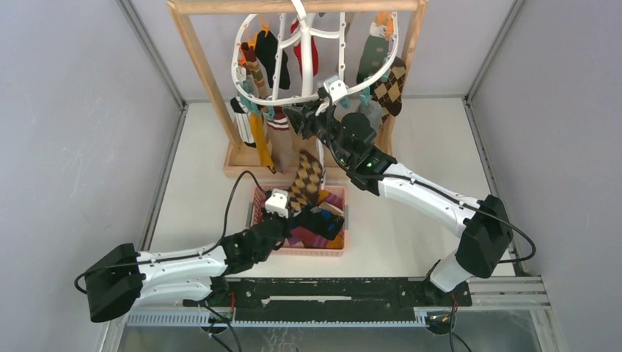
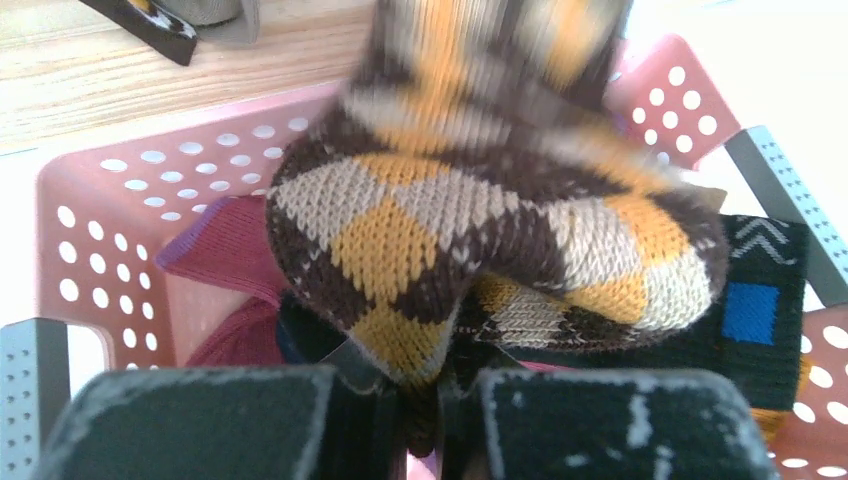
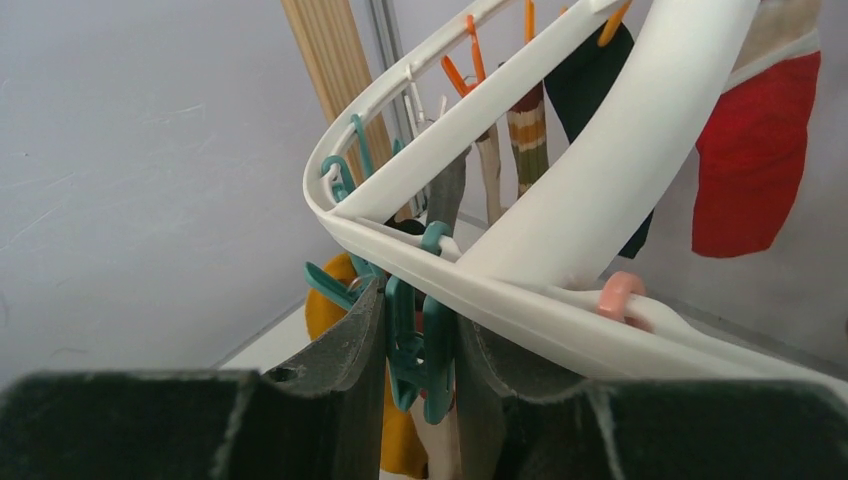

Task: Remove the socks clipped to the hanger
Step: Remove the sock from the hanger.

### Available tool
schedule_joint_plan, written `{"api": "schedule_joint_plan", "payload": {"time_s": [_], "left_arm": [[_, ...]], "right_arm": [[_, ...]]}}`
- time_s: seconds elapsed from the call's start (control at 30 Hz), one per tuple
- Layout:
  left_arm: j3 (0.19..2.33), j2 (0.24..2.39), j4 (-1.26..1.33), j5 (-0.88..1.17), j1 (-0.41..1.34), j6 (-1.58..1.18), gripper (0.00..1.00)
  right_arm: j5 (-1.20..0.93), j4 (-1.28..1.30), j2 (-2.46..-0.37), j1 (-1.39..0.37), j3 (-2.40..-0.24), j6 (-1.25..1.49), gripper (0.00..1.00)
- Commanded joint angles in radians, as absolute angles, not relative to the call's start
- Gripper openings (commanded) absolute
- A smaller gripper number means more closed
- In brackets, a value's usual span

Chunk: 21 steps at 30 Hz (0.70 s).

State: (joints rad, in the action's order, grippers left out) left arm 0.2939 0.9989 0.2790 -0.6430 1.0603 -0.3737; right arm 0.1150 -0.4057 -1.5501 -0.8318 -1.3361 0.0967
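Hanger (image 3: 600,170) in wood frame (image 1: 199,66); pink basket (image 2: 120,230) w/ socks (image 2: 225,250) by base

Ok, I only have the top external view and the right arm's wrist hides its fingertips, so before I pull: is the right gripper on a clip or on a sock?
Observer: On a clip. The right gripper squeezes a teal clip hanging from the ring of the hanger.
Operator: And what does the left one hold?
Observer: The left gripper pinches the argyle sock by its edge, over the pink basket.
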Motion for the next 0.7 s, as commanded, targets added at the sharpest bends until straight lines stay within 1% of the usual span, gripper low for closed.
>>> {"api": "schedule_joint_plan", "payload": {"time_s": [0.0,0.2,0.33,0.37,0.4,0.47,0.5,0.53,0.6,0.67], "left_arm": [[0.337,0.981,0.308,-0.704,1.121,-0.409,0.01],[0.356,0.959,0.267,-0.743,1.165,-0.407,0.01],[0.369,0.939,0.240,-0.755,1.177,-0.401,0.01],[0.371,0.929,0.234,-0.758,1.182,-0.400,0.01],[0.373,0.922,0.225,-0.762,1.186,-0.398,0.01],[0.378,0.904,0.207,-0.771,1.199,-0.396,0.01],[0.381,0.896,0.196,-0.775,1.203,-0.395,0.01],[0.383,0.886,0.188,-0.778,1.205,-0.394,0.01],[0.386,0.867,0.174,-0.784,1.209,-0.389,0.01],[0.393,0.852,0.159,-0.789,1.212,-0.383,0.01]], "right_arm": [[0.098,-0.462,-1.491,-0.790,-1.342,0.141,0.01],[0.090,-0.463,-1.464,-0.764,-1.313,0.160,0.02],[0.094,-0.469,-1.433,-0.743,-1.281,0.170,0.08],[0.093,-0.466,-1.425,-0.737,-1.275,0.176,0.11],[0.089,-0.463,-1.418,-0.730,-1.272,0.180,0.18],[0.080,-0.445,-1.406,-0.721,-1.266,0.189,0.36],[0.073,-0.437,-1.394,-0.720,-1.262,0.191,0.42],[0.072,-0.431,-1.385,-0.719,-1.255,0.192,0.47],[0.066,-0.422,-1.362,-0.719,-1.236,0.195,0.52],[0.067,-0.416,-1.335,-0.719,-1.205,0.198,0.53]]}}
